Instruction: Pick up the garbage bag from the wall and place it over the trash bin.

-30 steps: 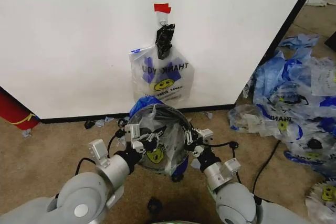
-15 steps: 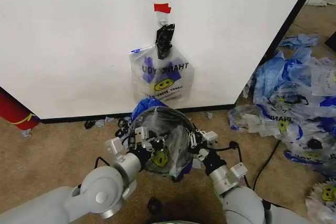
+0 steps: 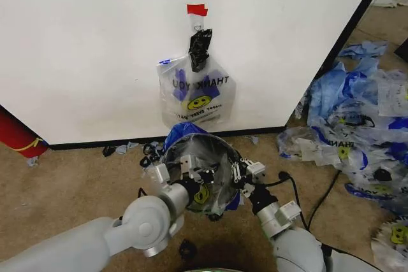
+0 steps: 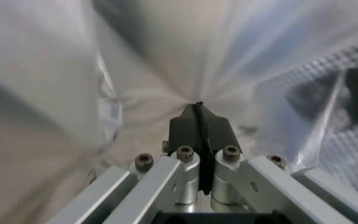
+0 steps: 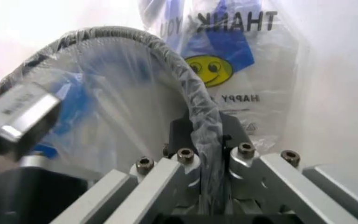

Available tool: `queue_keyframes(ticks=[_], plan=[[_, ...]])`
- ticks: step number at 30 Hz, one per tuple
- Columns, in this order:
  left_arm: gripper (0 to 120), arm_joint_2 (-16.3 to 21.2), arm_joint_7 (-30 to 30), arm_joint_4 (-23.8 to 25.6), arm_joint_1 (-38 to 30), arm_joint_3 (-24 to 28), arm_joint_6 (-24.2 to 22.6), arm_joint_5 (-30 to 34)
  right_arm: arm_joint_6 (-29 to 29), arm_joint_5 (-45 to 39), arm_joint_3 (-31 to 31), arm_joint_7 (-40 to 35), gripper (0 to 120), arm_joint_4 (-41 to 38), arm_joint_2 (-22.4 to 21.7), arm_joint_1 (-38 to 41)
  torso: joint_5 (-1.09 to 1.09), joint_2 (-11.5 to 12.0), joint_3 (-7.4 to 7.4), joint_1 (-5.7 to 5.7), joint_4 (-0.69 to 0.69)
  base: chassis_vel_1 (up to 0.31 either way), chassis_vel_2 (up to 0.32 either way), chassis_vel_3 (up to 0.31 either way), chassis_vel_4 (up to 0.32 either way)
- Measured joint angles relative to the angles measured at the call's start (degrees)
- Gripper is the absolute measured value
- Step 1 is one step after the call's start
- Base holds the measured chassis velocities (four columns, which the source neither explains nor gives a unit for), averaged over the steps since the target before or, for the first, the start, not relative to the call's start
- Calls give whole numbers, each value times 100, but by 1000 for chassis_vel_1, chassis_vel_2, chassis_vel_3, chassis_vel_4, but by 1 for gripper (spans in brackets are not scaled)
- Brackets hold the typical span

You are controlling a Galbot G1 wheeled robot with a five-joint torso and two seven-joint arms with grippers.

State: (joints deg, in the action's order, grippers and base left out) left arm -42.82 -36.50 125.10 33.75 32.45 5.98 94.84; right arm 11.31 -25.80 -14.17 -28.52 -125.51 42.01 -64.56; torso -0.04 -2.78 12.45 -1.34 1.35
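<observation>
A thin see-through plastic garbage bag (image 3: 203,173) with blue handles and a yellow smiley face lies stretched across the mouth of the small round black wire-mesh trash bin (image 3: 220,203), which stands on the brown carpet floor (image 3: 70,176) just in front of the wall. The film wraps over the bin's rim on the right side, and a blue handle bunches at the far edge of the rim, close to the wall's black base strip.

The left gripper (image 3: 185,171) reaches into the middle of the bin's mouth, and in the left wrist view (image 4: 199,122) its dark fingertips are pressed fully together with the bag's film pinched between them. The right gripper (image 3: 237,171) is at the right rim; in the right wrist view (image 5: 201,140) its fingers close on the bag-covered rim, the wire edge passing between them.

The large plain white wall (image 3: 89,49) rises close behind the bin, leaving only a narrow strip of floor between. A small piece of red tape (image 3: 197,9) is fixed to it, and under the tape hang a small black plastic bag (image 3: 199,49) and a second see-through smiley bag (image 3: 196,93) lettered "THANK YOU". A red cylinder (image 3: 16,133) leans at the far left, and a heap of blue and clear plastic bags (image 3: 357,132) crowds the floor to the right.
</observation>
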Motion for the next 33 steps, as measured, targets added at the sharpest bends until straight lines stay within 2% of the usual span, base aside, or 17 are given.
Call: queue_keyframes(ticks=[18,33], plan=[[0,-494,-2,-770,-320,336,72,-146,85,228,56,51,0,-146,-164,-304,-1,0,0,0,0,0,0,0,0],[0,-1109,13,-1485,-646,826,170,-377,176,333,100,67,0,-158,-173,-426,-1,0,0,0,0,0,0,0,0]])
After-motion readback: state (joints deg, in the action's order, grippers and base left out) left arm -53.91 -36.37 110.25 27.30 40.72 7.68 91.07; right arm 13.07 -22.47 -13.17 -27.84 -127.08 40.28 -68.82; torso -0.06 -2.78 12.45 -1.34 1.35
